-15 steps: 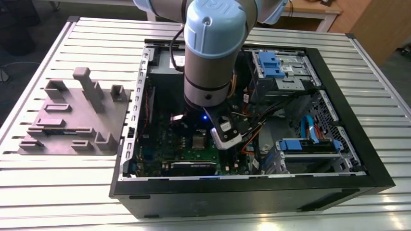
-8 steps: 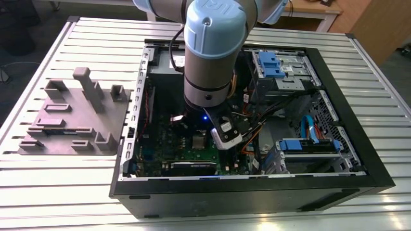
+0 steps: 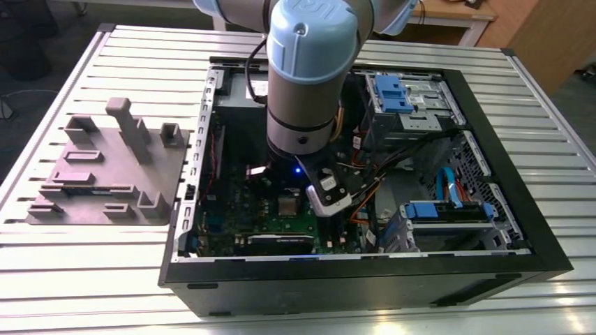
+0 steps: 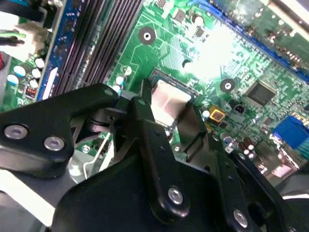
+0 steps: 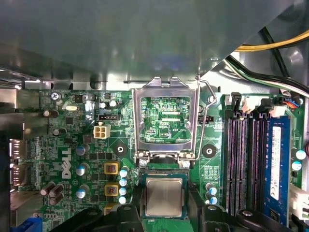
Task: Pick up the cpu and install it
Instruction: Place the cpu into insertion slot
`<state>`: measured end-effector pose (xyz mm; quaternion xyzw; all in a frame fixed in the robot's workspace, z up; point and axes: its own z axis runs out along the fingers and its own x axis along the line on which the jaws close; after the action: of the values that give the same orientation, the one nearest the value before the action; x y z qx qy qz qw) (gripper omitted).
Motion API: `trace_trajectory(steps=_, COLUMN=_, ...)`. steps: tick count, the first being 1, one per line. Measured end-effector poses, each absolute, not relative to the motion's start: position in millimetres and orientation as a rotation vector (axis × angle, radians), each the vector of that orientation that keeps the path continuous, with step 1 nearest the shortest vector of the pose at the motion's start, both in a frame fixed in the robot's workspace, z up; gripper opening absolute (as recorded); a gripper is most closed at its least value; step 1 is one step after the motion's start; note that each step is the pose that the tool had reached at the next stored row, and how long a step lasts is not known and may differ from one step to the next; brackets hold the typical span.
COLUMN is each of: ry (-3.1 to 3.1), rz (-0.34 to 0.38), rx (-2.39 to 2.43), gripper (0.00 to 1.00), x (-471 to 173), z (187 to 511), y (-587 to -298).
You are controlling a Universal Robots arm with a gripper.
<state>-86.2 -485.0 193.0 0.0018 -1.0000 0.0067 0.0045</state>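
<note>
Fingers [image 4: 140, 121] of the gripper [image 4: 169, 102] are opening around the cpu [image 4: 166, 96]. In the second wrist view they are at two opposite edges of the chip, and its silver top shows between them. The cpu [image 5: 164, 195] lies level over the socket [image 4: 161, 75]; whether it is fully seated I cannot tell. Just beyond the socket the hinged metal retention frame [image 5: 164, 118] stands swung open, with its wire lever [image 5: 205, 121] along one side. Around them spreads the green motherboard [image 5: 72, 145], with the dark memory slots [image 5: 241, 159] beside the socket. In the exterior view the arm [image 3: 303, 77] reaches straight down into the open computer case [image 3: 521, 230], over the motherboard [image 3: 242, 209] on the case's left side. The case lies on a slatted metal table [image 3: 75, 279]. A grey moulded fixture tray [image 3: 102, 167] sits on the table at the exterior view's left, just beside the case.
</note>
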Motion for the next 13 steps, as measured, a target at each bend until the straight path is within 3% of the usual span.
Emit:
trace_trajectory(steps=7, ry=-3.131, rz=0.021, rx=0.006, gripper=0.49, x=-86.2, z=204.4, y=-485.0)
trace_trajectory(steps=10, ry=-3.129, rz=0.021, rx=0.006, gripper=0.41, x=-86.2, z=208.8, y=-485.0)
trace_trajectory(steps=12, ry=-3.128, rz=0.021, rx=0.006, gripper=0.29, x=-86.2, z=209.6, y=-485.0)
trace_trajectory(steps=13, ry=-3.128, rz=0.021, rx=0.006, gripper=0.29, x=-86.2, z=209.6, y=-485.0)
